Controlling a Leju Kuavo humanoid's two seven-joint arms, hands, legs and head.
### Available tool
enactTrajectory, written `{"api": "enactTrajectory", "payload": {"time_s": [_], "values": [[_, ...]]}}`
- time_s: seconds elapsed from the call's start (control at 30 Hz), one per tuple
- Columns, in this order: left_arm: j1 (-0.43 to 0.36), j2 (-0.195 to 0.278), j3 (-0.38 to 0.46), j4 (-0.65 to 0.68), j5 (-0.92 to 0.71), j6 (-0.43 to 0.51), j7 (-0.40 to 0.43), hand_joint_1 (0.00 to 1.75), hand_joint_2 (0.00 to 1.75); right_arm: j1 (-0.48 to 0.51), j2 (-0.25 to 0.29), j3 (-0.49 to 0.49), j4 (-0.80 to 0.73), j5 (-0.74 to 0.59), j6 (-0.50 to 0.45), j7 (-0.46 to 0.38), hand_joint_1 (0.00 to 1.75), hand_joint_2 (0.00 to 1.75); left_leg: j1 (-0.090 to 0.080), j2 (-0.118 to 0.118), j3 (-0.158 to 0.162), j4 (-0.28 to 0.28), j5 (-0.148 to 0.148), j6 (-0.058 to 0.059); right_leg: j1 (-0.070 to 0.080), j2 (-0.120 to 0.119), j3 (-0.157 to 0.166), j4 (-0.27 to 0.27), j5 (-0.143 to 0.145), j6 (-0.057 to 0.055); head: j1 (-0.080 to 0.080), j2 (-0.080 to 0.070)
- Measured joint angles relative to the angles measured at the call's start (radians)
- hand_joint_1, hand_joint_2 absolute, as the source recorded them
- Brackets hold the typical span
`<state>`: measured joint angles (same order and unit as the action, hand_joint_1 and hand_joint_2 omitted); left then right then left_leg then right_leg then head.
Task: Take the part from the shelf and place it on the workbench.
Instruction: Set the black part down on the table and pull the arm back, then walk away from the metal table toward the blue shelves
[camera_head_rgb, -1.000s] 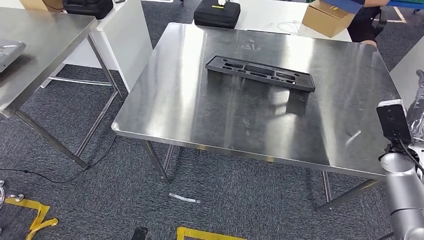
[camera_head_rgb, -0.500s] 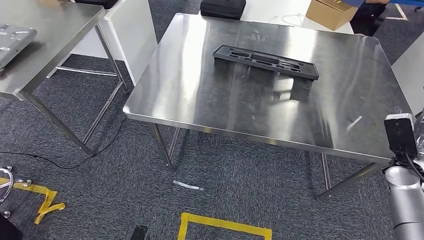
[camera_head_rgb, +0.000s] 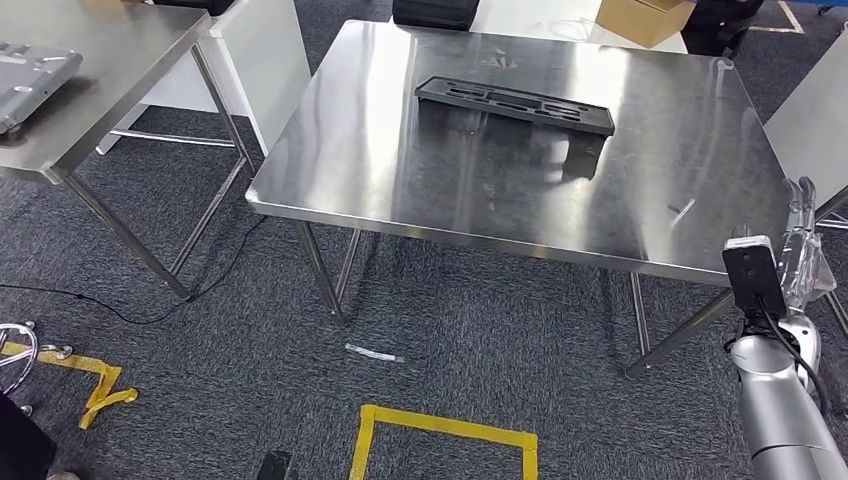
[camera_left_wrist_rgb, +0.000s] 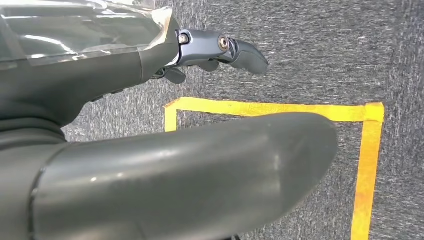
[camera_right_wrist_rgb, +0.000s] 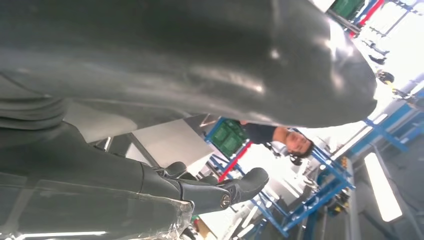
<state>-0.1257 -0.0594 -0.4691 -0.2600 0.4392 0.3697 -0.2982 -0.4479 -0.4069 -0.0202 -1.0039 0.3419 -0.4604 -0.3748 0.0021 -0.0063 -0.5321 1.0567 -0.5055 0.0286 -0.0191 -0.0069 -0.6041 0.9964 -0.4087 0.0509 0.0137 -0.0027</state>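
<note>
While the humanoid stands a short way off, a black moulded part (camera_head_rgb: 513, 103) lies flat toward the far side of the stainless-steel table (camera_head_rgb: 380, 200), apart from both arms. No shelf can be made out from the head camera. The right robot hand (camera_head_rgb: 805, 240) is raised beside the table's near right corner, fingers pointing up and wrapped in clear film; seen from its own wrist, its fingers (camera_right_wrist_rgb: 220, 192) are extended and loosely apart with nothing between them. The left robot hand (camera_left_wrist_rgb: 210, 55) hangs over grey carpet and a square of yellow floor tape (camera_left_wrist_rgb: 370, 150), its fingers likewise stretched out and holding nothing.

Judged from this layout, the delivery looks complete: the part rests on the table, and neither hand carries anything. Whether this table is the intended workbench cannot be confirmed, though it is the nearest surface in front of the robot. A second steel table (camera_head_rgb: 110, 60) stands to the left with a grey metal piece (camera_head_rgb: 30, 75) on it, and a cardboard box (camera_head_rgb: 640, 15) and a dark case (camera_head_rgb: 435, 12) sit on the white surface beyond. What remains, at most, is stepping clear.
</note>
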Motion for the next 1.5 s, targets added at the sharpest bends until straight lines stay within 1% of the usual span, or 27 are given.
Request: {"api": "enactTrajectory", "payload": {"time_s": [0.03,0.13,0.2,0.27,0.33,0.37,0.43,0.5,0.53,0.6,0.63,0.67,0.77,0.8,0.83,0.87,0.93,1.0,1.07,1.13,1.17,1.23,1.3,1.33,1.37,1.43,1.5], "values": [[0.000,0.000,0.002,0.000,0.001,0.001,-0.002,0.00,0.00,-0.001,0.001,0.001,-0.002,0.001,0.002,0.000,0.00,0.00,-0.003,-0.001,0.017,-0.031,-0.006,0.004,0.000,-0.001,-0.005,0.001,0.007,0.008,0.001,0.000],[0.003,0.000,0.008,0.000,0.010,0.007,-0.009,0.00,0.00,0.003,0.007,0.007,-0.002,0.001,0.004,-0.001,0.00,0.00,-0.009,-0.001,0.003,-0.048,0.011,0.028,-0.003,-0.002,-0.022,0.008,0.014,0.026,0.001,0.000],[0.004,0.000,0.012,0.000,0.017,0.013,-0.015,0.00,0.00,0.008,0.010,0.011,-0.002,0.001,0.002,-0.001,0.00,0.00,-0.007,0.002,-0.017,-0.054,0.034,0.046,-0.005,0.000,-0.054,0.072,-0.043,0.017,0.005,0.000],[0.004,0.000,0.016,0.000,0.023,0.018,-0.022,0.00,0.00,0.009,0.014,0.015,-0.002,0.001,-0.005,0.005,0.00,0.00,-0.011,0.004,-0.045,-0.052,0.056,0.052,-0.005,0.002,-0.093,0.201,-0.123,0.008,0.010,0.000],[0.006,0.000,0.019,0.000,0.027,0.019,-0.028,0.00,0.00,0.014,0.021,0.016,-0.002,0.000,-0.016,0.015,0.00,0.00,-0.013,0.005,-0.074,-0.051,0.079,0.052,-0.004,0.003,-0.101,0.292,-0.151,0.016,0.010,0.000],[0.007,0.000,0.020,0.000,0.029,0.020,-0.031,0.00,0.00,0.018,0.023,0.017,-0.002,0.000,-0.021,0.019,0.00,0.00,-0.013,0.005,-0.089,-0.051,0.090,0.051,-0.004,0.003,-0.080,0.288,-0.140,0.025,0.010,0.000],[0.009,0.000,0.022,0.000,0.031,0.023,-0.034,0.00,0.00,0.024,0.025,0.013,-0.003,-0.003,-0.026,0.024,0.00,0.00,-0.013,0.005,-0.113,-0.050,0.111,0.046,-0.004,0.002,0.013,0.177,-0.107,0.037,0.010,0.000],[0.010,-0.001,0.023,0.000,0.032,0.027,-0.036,0.00,0.00,0.027,0.025,0.005,-0.007,-0.006,-0.028,0.025,0.00,0.00,-0.016,0.004,-0.127,-0.050,0.131,0.036,0.003,0.003,0.114,0.032,-0.110,0.029,0.009,0.000],[0.010,-0.002,0.024,0.000,0.032,0.029,-0.037,0.00,0.00,0.029,0.024,0.000,-0.009,-0.007,-0.030,0.025,0.00,0.00,-0.018,0.004,-0.129,-0.051,0.140,0.031,0.007,0.004,0.139,-0.011,-0.118,0.020,0.008,0.000],[0.013,-0.002,0.027,0.000,0.032,0.031,-0.038,0.00,0.00,0.038,0.024,-0.012,-0.013,-0.009,-0.034,0.026,0.00,0.00,-0.018,0.004,-0.131,-0.055,0.155,0.020,0.010,0.005,0.137,-0.027,-0.116,0.004,0.005,0.000],[0.015,-0.002,0.028,0.001,0.032,0.031,-0.038,0.00,0.00,0.041,0.024,-0.016,-0.013,-0.010,-0.035,0.027,0.00,0.00,-0.016,0.004,-0.136,-0.050,0.148,0.014,0.007,0.004,0.131,-0.027,-0.108,-0.004,0.004,0.000],[0.017,-0.002,0.029,0.001,0.032,0.031,-0.037,0.00,0.00,0.045,0.024,-0.020,-0.013,-0.011,-0.036,0.028,0.00,0.00,-0.014,0.003,-0.145,-0.032,0.123,0.008,0.003,0.003,0.124,-0.027,-0.099,-0.014,0.003,0.000],[0.021,-0.002,0.030,0.001,0.032,0.031,-0.035,0.00,0.00,0.050,0.025,-0.035,-0.016,-0.010,-0.037,0.029,0.00,0.00,-0.006,0.003,-0.197,0.131,-0.022,-0.007,0.000,0.001,0.096,-0.026,-0.067,-0.036,-0.001,0.000],[0.021,-0.002,0.030,0.001,0.032,0.031,-0.035,0.00,0.00,0.052,0.025,-0.040,-0.016,-0.008,-0.037,0.030,0.00,0.00,-0.003,0.003,-0.211,0.194,-0.050,-0.011,0.001,0.001,0.084,-0.024,-0.057,-0.036,-0.001,0.000],[0.021,-0.002,0.030,0.001,0.033,0.031,-0.035,0.00,0.00,0.053,0.025,-0.043,-0.017,-0.006,-0.038,0.030,0.00,0.00,0.000,0.003,-0.212,0.234,-0.055,-0.014,0.002,0.001,0.070,-0.022,-0.048,-0.034,-0.002,0.000],[0.022,-0.002,0.030,0.001,0.033,0.031,-0.036,0.00,0.00,0.056,0.025,-0.046,-0.017,-0.004,-0.038,0.031,0.00,0.00,0.003,0.003,-0.196,0.240,-0.040,-0.016,0.002,0.001,0.056,-0.018,-0.040,-0.031,-0.002,0.000],[0.022,-0.002,0.030,0.001,0.033,0.031,-0.036,0.00,0.00,0.059,0.025,-0.053,-0.017,0.000,-0.039,0.031,0.00,0.00,0.010,0.003,-0.113,0.152,0.003,-0.017,0.001,0.002,0.032,-0.005,-0.030,-0.022,-0.002,0.000],[0.020,-0.002,0.030,0.001,0.033,0.031,-0.037,0.00,0.00,0.060,0.023,-0.060,-0.019,0.001,-0.041,0.031,0.00,0.00,0.010,0.001,-0.023,0.025,0.006,-0.015,0.002,0.001,0.014,0.007,-0.023,-0.011,-0.001,0.000],[0.020,-0.002,0.031,0.001,0.033,0.032,-0.038,0.00,0.00,0.059,0.022,-0.063,-0.021,0.001,-0.042,0.031,0.00,0.00,0.003,-0.003,0.003,-0.028,-0.006,-0.008,0.003,0.000,0.002,0.011,-0.011,0.004,0.001,0.000],[0.022,-0.002,0.031,0.001,0.033,0.032,-0.038,0.00,0.00,0.064,0.023,-0.066,-0.022,0.001,-0.043,0.032,0.00,0.00,-0.002,-0.003,-0.007,-0.034,0.006,0.010,0.000,-0.001,-0.005,0.011,0.000,0.021,0.001,0.000],[0.022,-0.002,0.031,0.001,0.033,0.032,-0.038,0.00,0.00,0.070,0.023,-0.068,-0.022,0.001,-0.043,0.032,0.00,0.00,-0.003,-0.001,-0.014,-0.039,0.015,0.021,-0.001,0.000,-0.013,0.019,-0.009,0.023,0.001,0.000],[0.021,-0.002,0.031,0.001,0.033,0.032,-0.037,0.00,0.00,0.079,0.024,-0.074,-0.024,0.002,-0.043,0.033,0.00,0.00,-0.001,0.002,-0.033,-0.046,0.039,0.039,-0.003,0.002,-0.045,0.090,-0.069,0.018,0.006,0.000],[0.020,-0.002,0.031,0.001,0.033,0.032,-0.036,0.00,0.00,0.085,0.027,-0.082,-0.025,0.004,-0.043,0.034,0.00,0.00,-0.003,0.004,-0.062,-0.046,0.061,0.045,-0.003,0.004,-0.086,0.222,-0.148,0.014,0.012,0.000],[0.020,-0.002,0.031,0.001,0.033,0.032,-0.035,0.00,0.00,0.089,0.029,-0.084,-0.025,0.006,-0.043,0.034,0.00,0.00,-0.004,0.005,-0.077,-0.045,0.072,0.045,-0.003,0.004,-0.095,0.276,-0.168,0.018,0.012,0.000],[0.020,-0.002,0.031,0.001,0.032,0.032,-0.034,0.00,0.00,0.092,0.030,-0.086,-0.025,0.008,-0.043,0.035,0.00,0.00,-0.004,0.006,-0.092,-0.045,0.083,0.044,-0.004,0.004,-0.090,0.300,-0.169,0.026,0.013,0.000],[0.020,-0.002,0.031,0.001,0.031,0.032,-0.031,0.00,0.00,0.096,0.033,-0.090,-0.026,0.013,-0.042,0.035,0.00,0.00,-0.003,0.007,-0.119,-0.044,0.105,0.039,-0.006,0.004,-0.024,0.236,-0.135,0.046,0.012,0.000],[0.020,-0.002,0.031,0.001,0.031,0.032,-0.030,0.00,0.00,0.095,0.033,-0.094,-0.032,0.017,-0.038,0.034,0.00,0.00,-0.004,0.007,-0.140,-0.043,0.126,0.029,-0.003,0.005,0.086,0.082,-0.121,0.049,0.012,0.000]]}}
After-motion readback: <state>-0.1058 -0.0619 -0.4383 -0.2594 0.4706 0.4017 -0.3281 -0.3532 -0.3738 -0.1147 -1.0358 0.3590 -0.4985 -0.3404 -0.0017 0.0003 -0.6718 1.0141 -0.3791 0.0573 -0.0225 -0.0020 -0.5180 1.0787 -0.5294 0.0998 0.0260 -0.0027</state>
